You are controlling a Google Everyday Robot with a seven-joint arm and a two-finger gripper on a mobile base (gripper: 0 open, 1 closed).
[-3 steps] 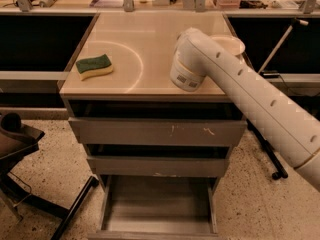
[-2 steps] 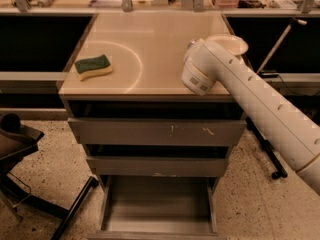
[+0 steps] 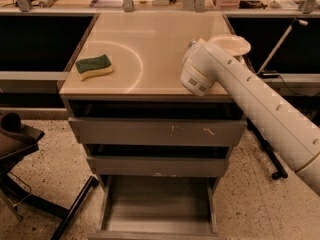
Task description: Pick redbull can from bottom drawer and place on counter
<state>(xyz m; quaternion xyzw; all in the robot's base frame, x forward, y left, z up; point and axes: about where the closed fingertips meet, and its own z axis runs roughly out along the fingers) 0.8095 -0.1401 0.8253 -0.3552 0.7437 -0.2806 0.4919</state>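
Gripper [image 3: 192, 44] tucked behind the arm [image 3: 250, 99] over the counter's [image 3: 150, 39] right side; whether it's wide or closed, can't tell. Bottom drawer [image 3: 157, 204] open.

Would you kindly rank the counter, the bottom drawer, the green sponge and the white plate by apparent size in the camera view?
counter
bottom drawer, though farther from the camera
green sponge and white plate look alike, unranked
The gripper is hidden behind the arm over the counter's right edge.

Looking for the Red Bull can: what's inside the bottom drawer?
In the bottom drawer, the visible floor is bare grey, no can. Its rear is covered by the drawer front above. The gripper is hidden behind the arm over the counter.
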